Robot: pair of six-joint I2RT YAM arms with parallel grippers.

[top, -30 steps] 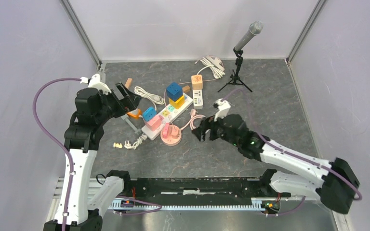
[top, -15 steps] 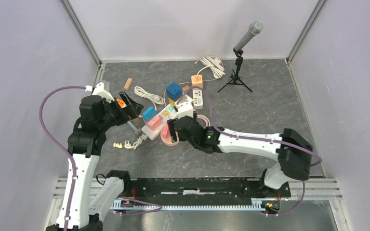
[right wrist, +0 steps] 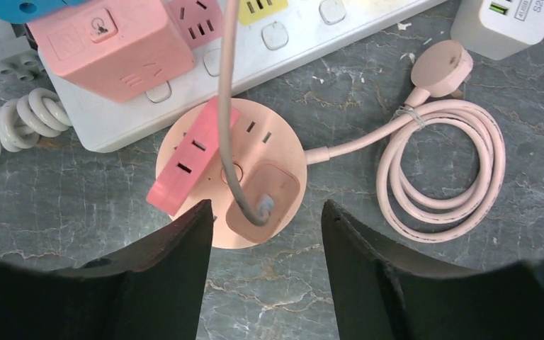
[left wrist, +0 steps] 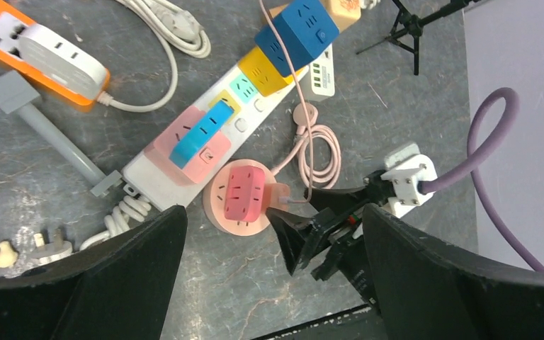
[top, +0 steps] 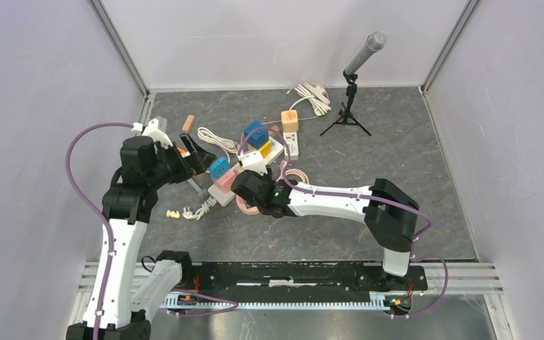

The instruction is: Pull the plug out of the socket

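Note:
A round pale-pink socket lies in front of the white power strip. A darker pink plug block sits tilted on its left half. A thin grey cable ends in a small plug on its near tab. My right gripper is open and empty, just above the socket's near edge. In the top view the right gripper covers most of the socket. In the left wrist view the plug block stands on the socket. My left gripper hovers high, open and empty.
The white power strip carries pink, blue and yellow plug blocks. A coiled pink cord lies right of the socket. An orange strip is at the left. A microphone stand and a white charger stand farther back.
My right arm swung left across the table and now sits over the round pink socket. My left gripper shifted slightly right and stays open.

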